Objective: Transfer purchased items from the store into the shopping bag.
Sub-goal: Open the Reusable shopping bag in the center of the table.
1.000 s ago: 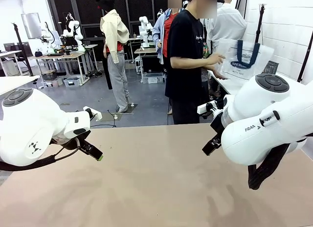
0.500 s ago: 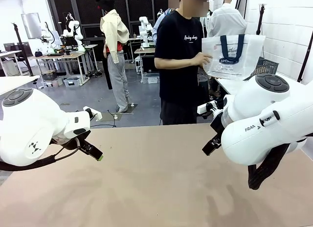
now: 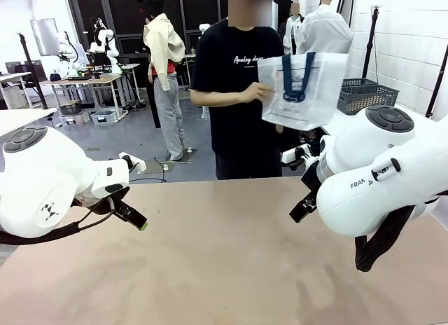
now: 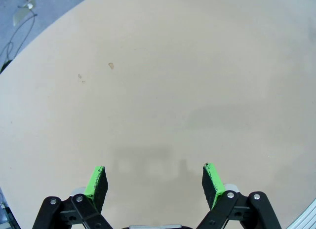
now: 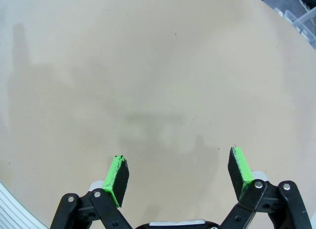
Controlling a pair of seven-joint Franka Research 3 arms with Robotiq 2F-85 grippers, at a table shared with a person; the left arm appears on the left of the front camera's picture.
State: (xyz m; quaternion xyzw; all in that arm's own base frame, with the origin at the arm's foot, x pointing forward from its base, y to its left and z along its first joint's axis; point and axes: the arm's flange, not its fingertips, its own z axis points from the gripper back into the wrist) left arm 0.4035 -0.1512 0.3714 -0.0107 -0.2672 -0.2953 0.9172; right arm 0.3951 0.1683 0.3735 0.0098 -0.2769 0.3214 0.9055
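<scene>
bag (image 3: 302,94): one, flat rectangular, translucent whitish plastic, navy strap handle; held up beyond the table's (image 3: 224,262) far edge, grasped by a person's hand (image 3: 260,93). table: one, smooth matte tan. left gripper (image 4: 154,173), right gripper (image 5: 180,166): jaws spread, holding nothing.

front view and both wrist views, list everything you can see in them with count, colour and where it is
table: one, tan, under both arms
shopping bag: one, translucent whitish with navy handles, held up beyond the table's far edge
basket: one, dark grey lattice, behind the bag, far right
person: one, black t-shirt, standing at the far side
person's hand: one, gripping the bag's edge
left arm: one, white, near left
right arm: one, white, near right
left tool: one, black with green pads, open above the table
right tool: one, black with green pads, open above the table
</scene>
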